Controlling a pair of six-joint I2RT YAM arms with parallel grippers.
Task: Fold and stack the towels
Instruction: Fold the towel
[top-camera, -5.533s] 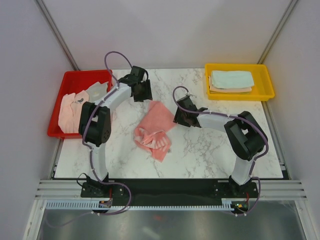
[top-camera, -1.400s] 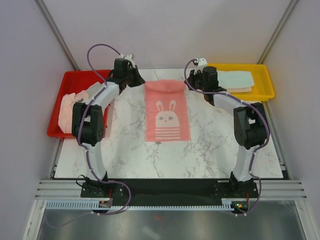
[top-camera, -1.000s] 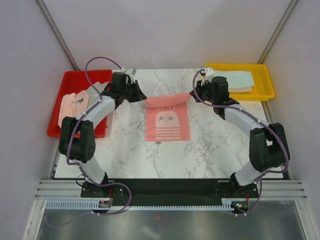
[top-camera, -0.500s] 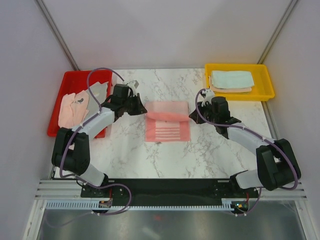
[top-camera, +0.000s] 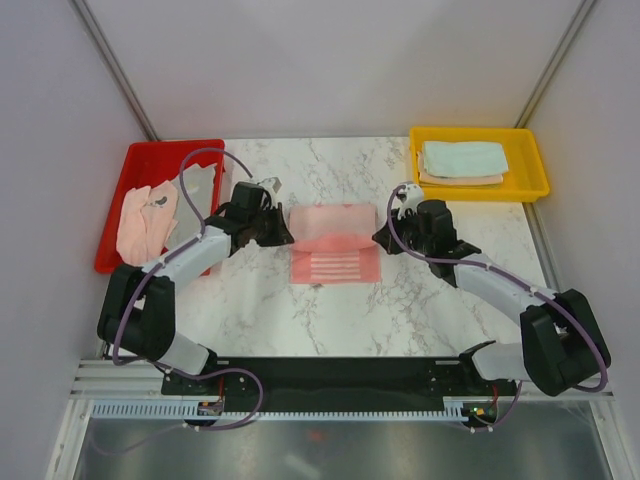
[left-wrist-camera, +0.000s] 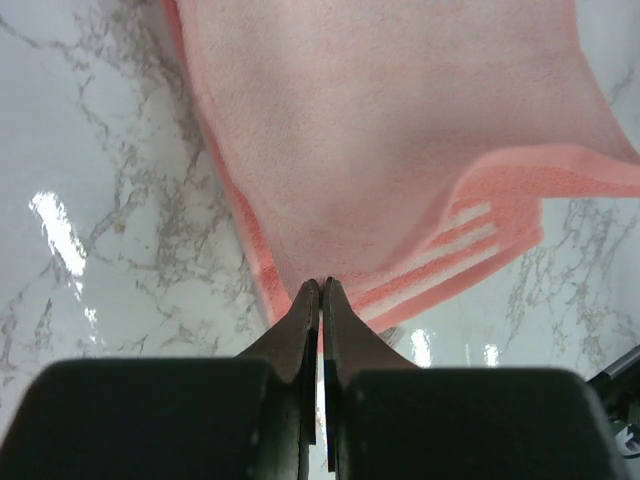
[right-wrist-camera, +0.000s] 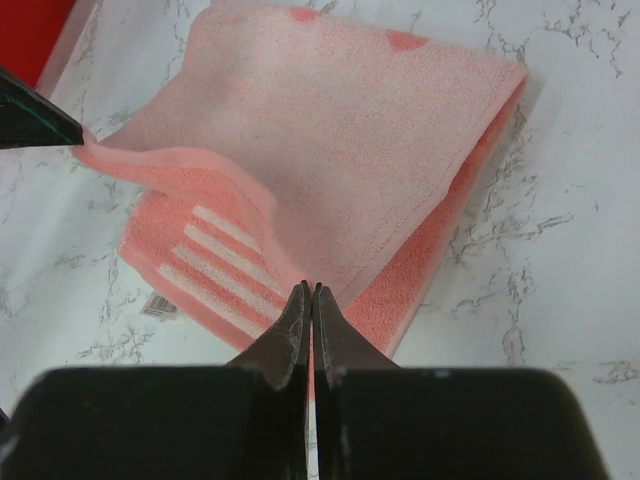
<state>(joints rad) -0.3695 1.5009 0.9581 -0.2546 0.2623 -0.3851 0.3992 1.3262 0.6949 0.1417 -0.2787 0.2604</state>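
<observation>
One pink towel (top-camera: 335, 245) lies mid-counter (top-camera: 400, 300), its far half doubled over the near half. The left pincer (top-camera: 289, 238) and right pincer (top-camera: 378, 240) are each clenched on one corner of the upper layer. Two folded towels (top-camera: 462, 160) sit stacked in the yellow tray (top-camera: 480, 193), and two loose towels (top-camera: 145, 220) lie in the red tray (top-camera: 110, 262).

White-striped pink towel (top-camera: 334, 245), mint towel (top-camera: 462, 158), seemingly peach towel (top-camera: 460, 181), yellow tray (top-camera: 480, 192), red tray (top-camera: 150, 160)
</observation>
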